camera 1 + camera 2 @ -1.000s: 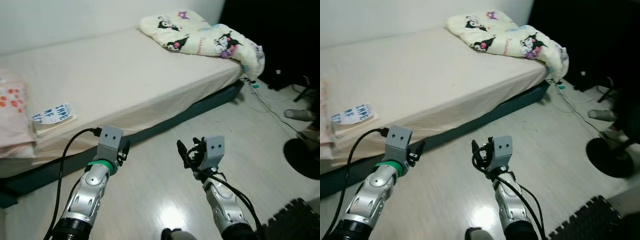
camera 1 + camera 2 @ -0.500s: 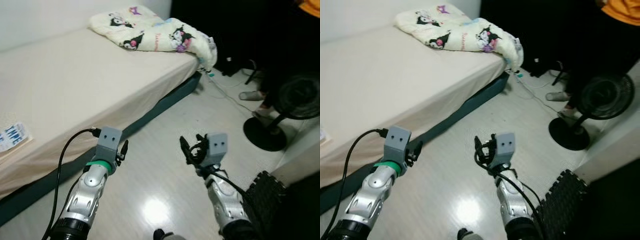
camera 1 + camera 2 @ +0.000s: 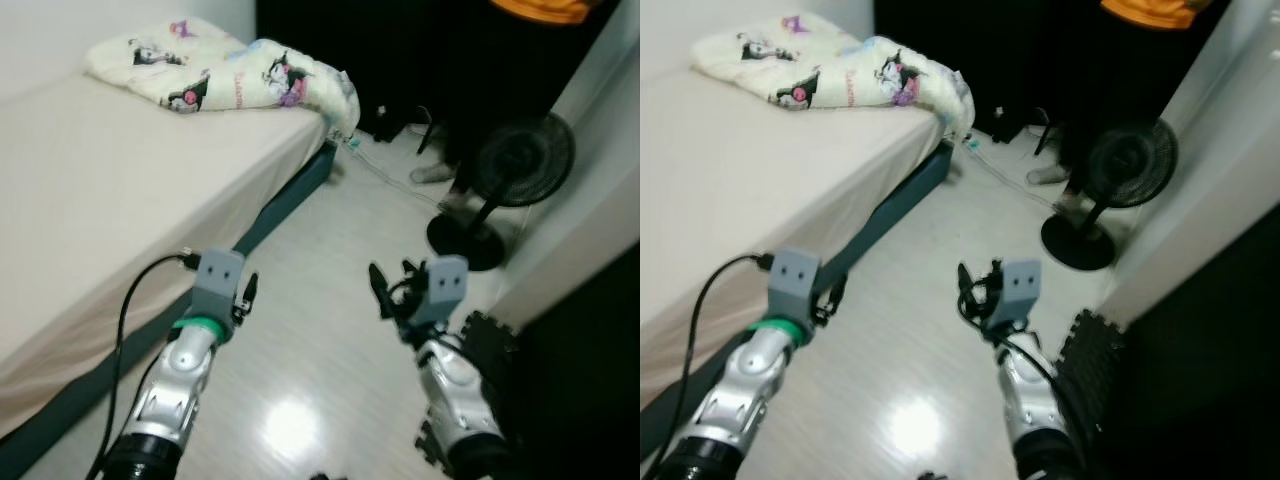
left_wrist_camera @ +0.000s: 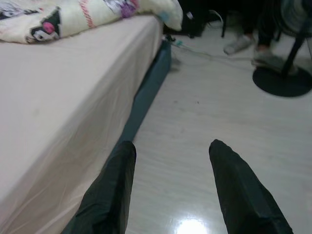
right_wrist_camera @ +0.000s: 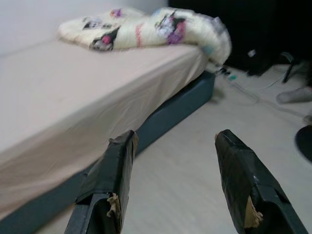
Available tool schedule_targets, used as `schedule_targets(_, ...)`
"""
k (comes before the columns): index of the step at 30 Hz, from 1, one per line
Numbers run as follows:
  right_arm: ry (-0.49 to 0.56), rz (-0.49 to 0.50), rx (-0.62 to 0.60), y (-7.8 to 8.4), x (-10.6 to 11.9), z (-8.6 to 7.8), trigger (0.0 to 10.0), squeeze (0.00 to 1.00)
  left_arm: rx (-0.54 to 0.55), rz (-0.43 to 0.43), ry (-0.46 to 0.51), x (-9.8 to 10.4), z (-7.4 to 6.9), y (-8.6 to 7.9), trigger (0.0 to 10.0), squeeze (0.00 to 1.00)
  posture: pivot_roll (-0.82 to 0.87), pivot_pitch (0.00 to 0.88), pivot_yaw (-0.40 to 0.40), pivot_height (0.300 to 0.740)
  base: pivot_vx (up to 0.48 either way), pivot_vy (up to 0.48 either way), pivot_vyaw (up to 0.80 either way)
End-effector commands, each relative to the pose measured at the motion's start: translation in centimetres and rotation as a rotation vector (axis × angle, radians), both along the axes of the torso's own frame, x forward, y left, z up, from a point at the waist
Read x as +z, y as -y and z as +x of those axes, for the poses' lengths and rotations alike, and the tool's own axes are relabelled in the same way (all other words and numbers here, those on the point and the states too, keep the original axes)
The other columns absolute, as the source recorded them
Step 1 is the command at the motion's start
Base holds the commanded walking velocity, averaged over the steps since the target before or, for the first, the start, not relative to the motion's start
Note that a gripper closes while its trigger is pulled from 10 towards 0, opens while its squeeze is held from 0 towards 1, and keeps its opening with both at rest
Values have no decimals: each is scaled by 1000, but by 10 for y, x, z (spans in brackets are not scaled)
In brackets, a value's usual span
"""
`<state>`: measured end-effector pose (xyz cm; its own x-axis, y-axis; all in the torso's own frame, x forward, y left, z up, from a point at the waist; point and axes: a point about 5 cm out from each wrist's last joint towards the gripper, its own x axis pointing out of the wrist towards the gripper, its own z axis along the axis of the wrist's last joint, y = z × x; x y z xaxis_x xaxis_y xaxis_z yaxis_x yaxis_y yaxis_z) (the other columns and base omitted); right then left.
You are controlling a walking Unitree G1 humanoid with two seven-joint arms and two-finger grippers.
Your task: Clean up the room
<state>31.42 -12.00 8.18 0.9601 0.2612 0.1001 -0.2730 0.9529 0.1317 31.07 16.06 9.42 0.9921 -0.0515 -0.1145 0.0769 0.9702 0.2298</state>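
Bed (image 3: 120,190) left of bare floor (image 3: 340,280). Blanket (image 3: 220,70) on bed's far end. Cables (image 3: 385,170) on floor just past bed's far corner. Fan (image 3: 500,180) on floor right of bed; person's feet (image 3: 440,180) beside fan. Foam mat (image 3: 490,345) nearer than fan.

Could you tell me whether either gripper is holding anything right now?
Nothing is held: the left gripper and right gripper are both open over bare floor.

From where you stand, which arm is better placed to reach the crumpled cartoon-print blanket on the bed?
Left, probably. The left gripper hangs open beside the beige bed, on the side of the cream cartoon-print blanket. The right gripper, also open, is over bare floor nearer the black standing fan. Both are far from it.
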Motion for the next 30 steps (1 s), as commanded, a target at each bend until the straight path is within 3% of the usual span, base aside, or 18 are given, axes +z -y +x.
schedule_targets(1,-27,3,-23,5,-8,-4,10000,0,-14,-2,-11,-4,-1,4,10000,0,55,38,19,740,0,0,-750)
schedule_targets(7,-22,-7,-30,6,-8,-4,10000,0,-16,2,-5,-4,-1,4,10000,0,54,36,19,740,0,0,-696)
schedule_targets(30,-12,-22,-26,5,-8,-3,10000,0,-26,22,20,-4,2,7,10000,0,50,27,18,740,376,298,0)
